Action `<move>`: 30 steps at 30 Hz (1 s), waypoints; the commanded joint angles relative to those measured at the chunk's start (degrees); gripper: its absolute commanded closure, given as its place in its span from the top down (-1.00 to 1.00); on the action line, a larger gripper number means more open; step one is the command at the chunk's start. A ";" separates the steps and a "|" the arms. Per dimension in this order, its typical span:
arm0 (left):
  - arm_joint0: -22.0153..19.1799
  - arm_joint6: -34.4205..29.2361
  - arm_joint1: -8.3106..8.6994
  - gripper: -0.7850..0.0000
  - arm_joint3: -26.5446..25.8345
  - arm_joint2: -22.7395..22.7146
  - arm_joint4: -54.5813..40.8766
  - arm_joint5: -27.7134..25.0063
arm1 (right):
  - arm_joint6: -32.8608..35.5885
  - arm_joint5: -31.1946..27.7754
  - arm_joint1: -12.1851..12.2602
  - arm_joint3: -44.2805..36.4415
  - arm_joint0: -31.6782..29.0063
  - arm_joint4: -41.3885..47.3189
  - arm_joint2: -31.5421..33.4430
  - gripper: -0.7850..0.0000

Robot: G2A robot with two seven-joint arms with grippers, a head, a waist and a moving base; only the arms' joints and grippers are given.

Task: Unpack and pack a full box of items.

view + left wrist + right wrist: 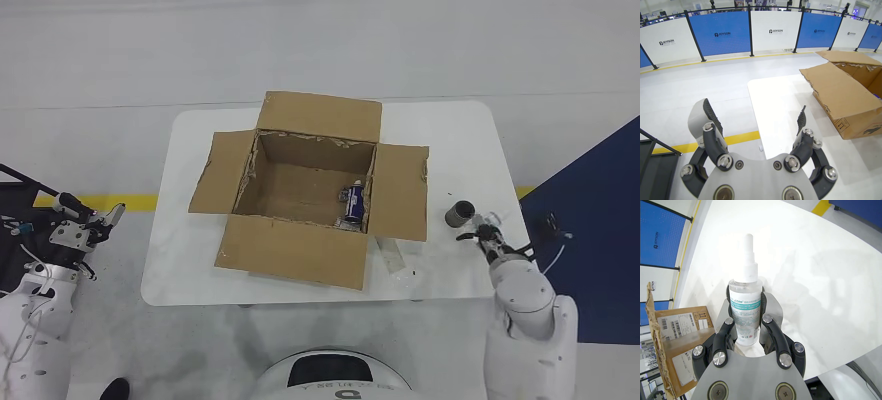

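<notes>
Right gripper [745,308] clamps a spray bottle [744,289] at the bench's [450,140] right in the top view, left gripper [754,108] spread empty; released carelessly, it might topple or strike the nearby cylinder [460,212].

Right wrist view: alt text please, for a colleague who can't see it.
The right gripper is shut on a clear spray bottle with a white nozzle, the white table behind it. A labelled cardboard box stands nearby on the table.

Lighting is bright and even. The white desk [810,275] glares in the right wrist view, with faint soft shadows. Both wrist views curve straight lines near edges.
</notes>
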 commanded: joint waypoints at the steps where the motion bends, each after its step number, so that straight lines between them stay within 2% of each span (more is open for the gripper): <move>1: 0.00 0.00 0.00 1.00 0.00 0.00 0.00 0.00 | 1.34 1.34 0.17 0.95 0.66 0.32 0.31 -1.00; 6: 0.00 0.00 0.00 1.00 0.00 0.00 0.00 0.00 | 5.75 4.60 0.90 4.25 4.00 -1.64 0.28 -0.98; 9: 0.00 0.00 0.00 1.00 0.00 0.00 0.00 0.00 | 7.81 6.56 1.29 5.09 5.32 -3.27 0.07 -0.71; 19: 0.00 0.00 0.00 1.00 0.00 0.00 0.00 0.00 | 12.41 8.83 2.34 6.52 6.89 -5.66 -0.37 -0.20; 24: 0.00 0.00 0.00 1.00 0.00 0.00 0.00 0.00 | 12.95 9.27 2.69 6.47 6.96 -5.99 -0.78 -0.13; 30: 0.00 0.00 0.00 1.00 0.00 0.00 0.00 0.00 | 13.06 9.74 3.04 6.15 6.62 -6.01 -1.26 -0.15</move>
